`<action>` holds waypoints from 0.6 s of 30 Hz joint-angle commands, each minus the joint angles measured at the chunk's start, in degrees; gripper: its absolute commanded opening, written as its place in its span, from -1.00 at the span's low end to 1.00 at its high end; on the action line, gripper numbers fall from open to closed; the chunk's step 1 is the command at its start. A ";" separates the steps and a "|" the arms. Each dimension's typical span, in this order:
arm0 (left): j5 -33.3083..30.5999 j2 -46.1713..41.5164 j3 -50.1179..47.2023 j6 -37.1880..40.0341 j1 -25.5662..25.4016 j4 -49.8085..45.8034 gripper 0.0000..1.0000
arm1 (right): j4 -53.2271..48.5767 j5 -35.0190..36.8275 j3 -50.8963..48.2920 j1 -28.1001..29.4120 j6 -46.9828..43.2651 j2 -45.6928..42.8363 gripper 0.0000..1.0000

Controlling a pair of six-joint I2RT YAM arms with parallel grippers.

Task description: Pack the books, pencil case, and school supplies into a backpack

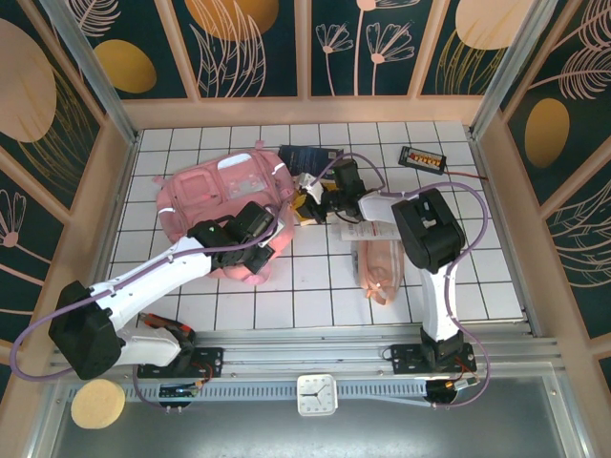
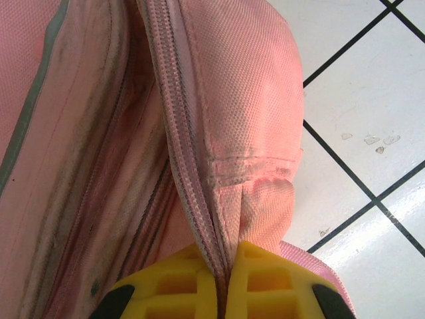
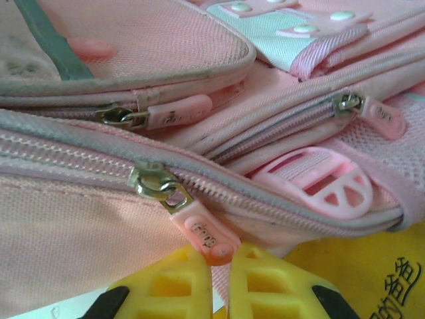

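Now the pink backpack [image 1: 215,196] lies middle-left on the tabletop [image 1: 315,305]. The left end effector [image 2: 226,282] pinches its seam [image 2: 189,193] tight; the right end effector [image 3: 221,286] is closed on a zipper pull [image 3: 202,234].

Reaches with the left arm [image 1: 153,272] low and diagonal from its near-edge base toward the middle of the worktop, wrist bent, left end effector [image 2: 226,282] pinched tight, yellow fingers [image 2: 179,289] meeting on a zipper seam of the backpack [image 2: 246,100]. Stands the right arm [image 1: 430,243] up from its base, folds at the elbow and stretches the forearm across toward the left arm, right end effector [image 3: 220,279] closed, nipping the tip of a pink zipper pull [image 3: 202,232].
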 commanded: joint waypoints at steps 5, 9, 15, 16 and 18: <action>-2.23 -1.94 0.27 0.37 0.19 -0.15 -1.00 | -0.81 1.12 -3.90 0.59 -0.49 -7.25 -1.00; -2.12 -1.80 0.08 0.15 0.21 0.09 -1.00 | -0.03 1.73 -4.46 0.49 -0.50 -7.57 -1.00; -2.11 0.65 2.14 0.20 0.19 0.01 -1.00 | -9.51 1.66 -2.77 2.31 -1.30 -10.97 -1.00; -2.21 0.79 2.29 0.20 0.19 0.01 -1.00 | -9.70 1.34 -3.58 2.51 -1.11 -11.80 -1.00; -2.57 0.43 2.08 0.13 0.19 0.03 -1.00 | -11.56 1.46 -4.06 3.44 -1.61 -12.50 -1.00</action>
